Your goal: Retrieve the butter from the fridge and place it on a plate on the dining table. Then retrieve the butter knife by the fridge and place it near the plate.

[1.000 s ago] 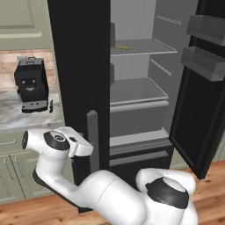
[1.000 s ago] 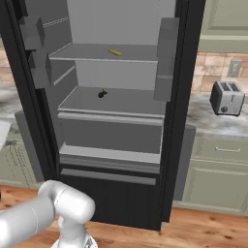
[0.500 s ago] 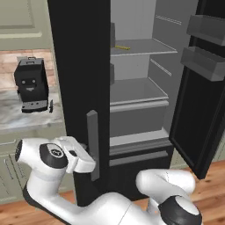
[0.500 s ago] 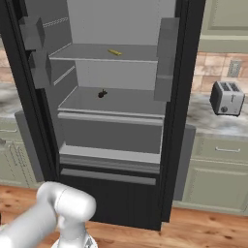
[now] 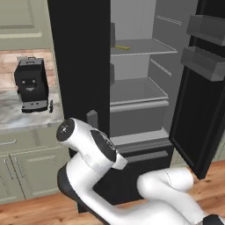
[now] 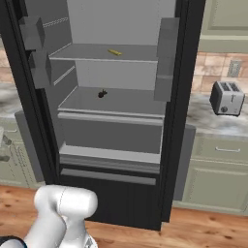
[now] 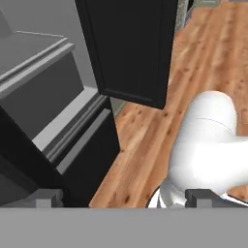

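Observation:
The fridge [image 5: 79,66] stands with its doors open, showing a pale grey inside. The butter [image 5: 122,47] is a thin yellow stick lying on the upper shelf, and in the right base view the butter [image 6: 115,52] lies at mid shelf. The butter knife [image 5: 51,105] is a tiny dark utensil on the counter left of the fridge, beside the coffee machine. My gripper [image 7: 124,198] is open and holds nothing. It is low down, looking at the fridge's bottom drawer [image 7: 72,145] and the wooden floor. The plate and the dining table are out of view.
A black coffee machine [image 5: 30,84] stands on the marble wall counter [image 5: 13,121]. A tiny dark lump [image 6: 101,94] lies on the middle shelf. A toaster [image 6: 226,97] sits on the right counter. The open right door [image 5: 206,88] juts into the room, with door bins.
My arm has folded and turned. Its upper link has swung to the right in the left base view. The fridge, butter and knife have not moved.

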Robot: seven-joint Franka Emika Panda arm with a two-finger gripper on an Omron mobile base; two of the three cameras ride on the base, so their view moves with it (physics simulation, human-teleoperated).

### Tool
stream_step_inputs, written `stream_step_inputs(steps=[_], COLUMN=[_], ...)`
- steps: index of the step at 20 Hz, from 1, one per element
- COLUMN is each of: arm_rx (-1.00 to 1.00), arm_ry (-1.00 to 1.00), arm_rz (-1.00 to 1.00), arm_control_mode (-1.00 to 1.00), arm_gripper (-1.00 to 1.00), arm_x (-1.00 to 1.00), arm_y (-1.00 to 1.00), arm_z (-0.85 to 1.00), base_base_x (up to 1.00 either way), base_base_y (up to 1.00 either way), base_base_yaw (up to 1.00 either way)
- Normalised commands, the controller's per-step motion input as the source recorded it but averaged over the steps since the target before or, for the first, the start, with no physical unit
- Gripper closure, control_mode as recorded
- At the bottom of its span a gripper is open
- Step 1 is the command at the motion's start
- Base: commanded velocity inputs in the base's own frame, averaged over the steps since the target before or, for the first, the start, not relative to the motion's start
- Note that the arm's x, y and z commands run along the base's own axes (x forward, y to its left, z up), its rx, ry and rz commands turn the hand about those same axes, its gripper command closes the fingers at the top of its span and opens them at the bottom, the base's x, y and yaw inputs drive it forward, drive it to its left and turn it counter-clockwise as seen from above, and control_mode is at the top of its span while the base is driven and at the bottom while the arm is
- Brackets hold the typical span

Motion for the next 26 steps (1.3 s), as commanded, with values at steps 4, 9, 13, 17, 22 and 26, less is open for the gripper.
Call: stream_step_inputs(steps=[4,9,13,17,22,26], arm_rx=[0.39,0.43,0.42,0.42,0.38,0.24], arm_ry=[0.03,0.09,0.01,0.0,0.17,0.24], arm_rz=[0.18,0.14,0.07,0.0,0.0,0.0], arm_control_mode=[-1.0,-1.0,-1.0,-1.0,-1.0,-1.0], arm_gripper=[-1.0,-1.0,-1.0,-1.0,-1.0,-1.0], arm_x=[-0.11,0.0,0.21,0.8,0.78,0.77], arm_y=[-0.74,-0.76,-0.65,-0.29,-0.11,0.0], arm_z=[0.56,0.44,0.0,0.0,0.05,-0.03], base_base_x=[0.0,0.0,0.0,0.0,0.0,0.0], base_base_y=[0.0,0.0,0.0,0.0,0.0,0.0], base_base_yaw=[0.0,0.0,0.0,0.0,0.0,0.0])
